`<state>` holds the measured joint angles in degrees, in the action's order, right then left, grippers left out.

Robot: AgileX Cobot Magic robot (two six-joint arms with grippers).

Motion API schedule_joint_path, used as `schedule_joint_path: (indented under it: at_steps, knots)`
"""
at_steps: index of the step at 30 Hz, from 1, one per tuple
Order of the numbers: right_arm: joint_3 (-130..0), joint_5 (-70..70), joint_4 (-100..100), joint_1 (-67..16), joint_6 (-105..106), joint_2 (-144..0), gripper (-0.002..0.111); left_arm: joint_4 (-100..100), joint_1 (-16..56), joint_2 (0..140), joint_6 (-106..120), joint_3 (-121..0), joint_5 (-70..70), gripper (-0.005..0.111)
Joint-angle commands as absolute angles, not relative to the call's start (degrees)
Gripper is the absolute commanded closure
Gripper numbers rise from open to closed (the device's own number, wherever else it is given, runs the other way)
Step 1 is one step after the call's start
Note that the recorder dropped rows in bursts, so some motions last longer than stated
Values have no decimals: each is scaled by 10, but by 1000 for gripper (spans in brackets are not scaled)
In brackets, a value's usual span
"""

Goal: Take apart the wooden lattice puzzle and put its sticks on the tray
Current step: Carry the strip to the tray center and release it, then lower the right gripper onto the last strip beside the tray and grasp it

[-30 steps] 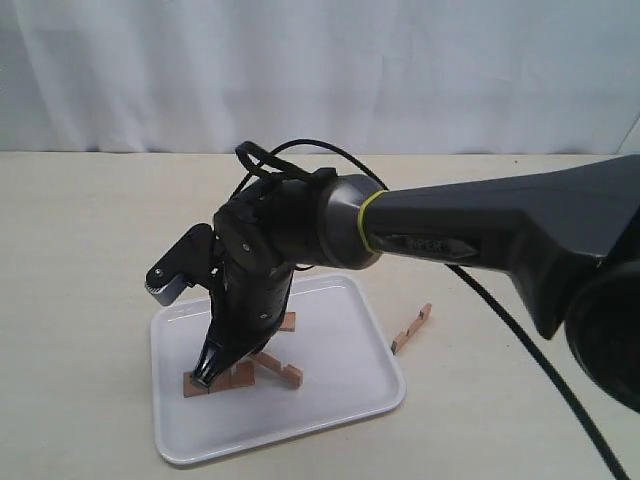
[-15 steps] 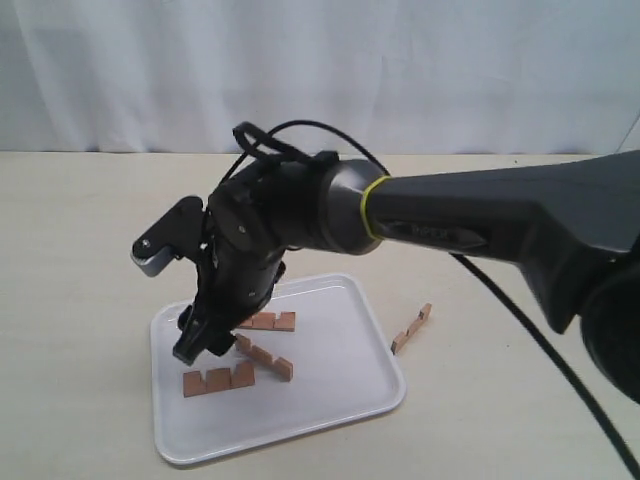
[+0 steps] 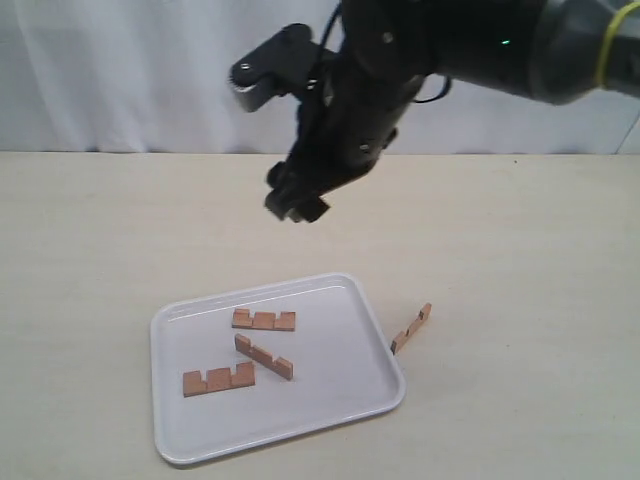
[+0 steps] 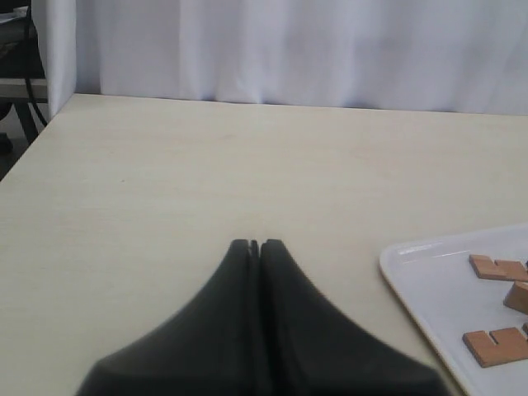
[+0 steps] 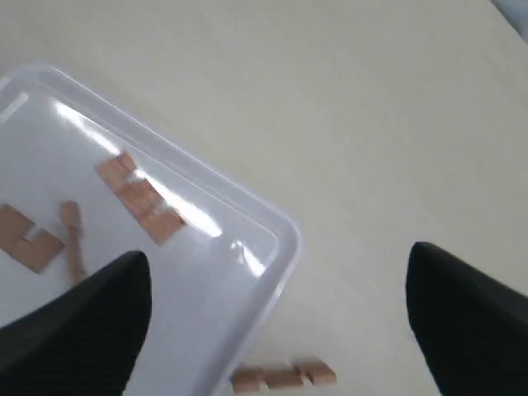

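No assembled lattice shows; the sticks lie apart. The white tray (image 3: 330,405) holds three notched sticks: one at the back (image 3: 264,320), one in the middle (image 3: 264,357), one at the front left (image 3: 218,380). A fourth stick (image 3: 411,328) lies on the table against the tray's right rim, and it also shows in the right wrist view as the stick (image 5: 283,375) just outside the tray (image 5: 285,239). My right gripper (image 3: 295,200) (image 5: 279,256) hangs open and empty high above the table behind the tray. My left gripper (image 4: 254,244) is shut on nothing, over bare table beside the tray (image 4: 412,272).
The pale wooden tabletop (image 3: 520,260) runs wide around the tray. A white curtain (image 3: 120,70) closes the back. The dark right arm (image 3: 480,40) reaches in from the upper right.
My right gripper let go of the front-left stick on the tray, then rose and swung up and back to the right. The three sticks stay on the tray.
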<state>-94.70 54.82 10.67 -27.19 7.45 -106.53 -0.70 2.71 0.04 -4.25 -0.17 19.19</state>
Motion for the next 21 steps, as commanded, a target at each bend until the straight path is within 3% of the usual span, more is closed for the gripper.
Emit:
schedule_joint_path:
  at_steps: [1, 7, 13, 21]
  knots:
    - [-889, 567, 93, -192, 46, -1049, 29, -8, 29, 0, -43, 0, 186, 107]
    - [-757, 503, 37, -116, -79, -1050, 29, -8, 29, 0, -43, 0, 186, 107]
    - [-624, 349, -14, -115, -170, -1050, 29, -8, 29, 0, -43, 0, 186, 107]
    - [-538, 187, -37, -119, -268, -1051, 29, -8, 29, 0, -43, 0, 186, 107]
